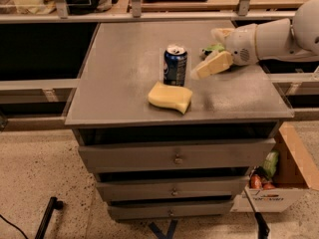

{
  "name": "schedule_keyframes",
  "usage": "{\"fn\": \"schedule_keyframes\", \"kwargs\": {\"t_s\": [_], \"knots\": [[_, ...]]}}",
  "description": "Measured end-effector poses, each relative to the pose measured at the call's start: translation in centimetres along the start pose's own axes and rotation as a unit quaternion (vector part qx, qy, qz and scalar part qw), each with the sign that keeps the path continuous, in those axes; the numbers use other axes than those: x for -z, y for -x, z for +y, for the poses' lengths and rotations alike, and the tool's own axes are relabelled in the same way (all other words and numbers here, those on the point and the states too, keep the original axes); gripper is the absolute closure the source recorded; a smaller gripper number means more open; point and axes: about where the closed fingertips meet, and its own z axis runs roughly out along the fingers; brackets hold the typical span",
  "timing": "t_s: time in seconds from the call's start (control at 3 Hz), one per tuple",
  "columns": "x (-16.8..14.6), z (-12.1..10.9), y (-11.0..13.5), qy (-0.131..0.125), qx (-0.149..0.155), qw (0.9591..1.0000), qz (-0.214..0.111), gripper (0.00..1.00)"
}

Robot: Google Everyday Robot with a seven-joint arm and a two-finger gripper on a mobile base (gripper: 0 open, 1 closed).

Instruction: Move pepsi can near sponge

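The pepsi can [175,65], dark blue with a silver top, stands upright on the grey cabinet top [124,59]. The pale yellow sponge [170,97] lies just in front of it, a small gap apart. My gripper [205,54] is to the right of the can, open and empty. Its near finger [212,64] points toward the can without touching it. The white arm reaches in from the right edge.
A green snack bag [213,48] shows partly behind the gripper. The cabinet has several drawers [174,156] below. A cardboard box [279,183] with items stands on the floor at the right. A railing and shelves run behind the cabinet.
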Motion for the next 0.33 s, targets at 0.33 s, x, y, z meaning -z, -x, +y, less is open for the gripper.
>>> {"fn": "schedule_keyframes", "kwargs": {"t_s": [0.33], "knots": [[0.07,-0.08,0.02,-0.001,0.0,1.0,0.0,0.0]]}}
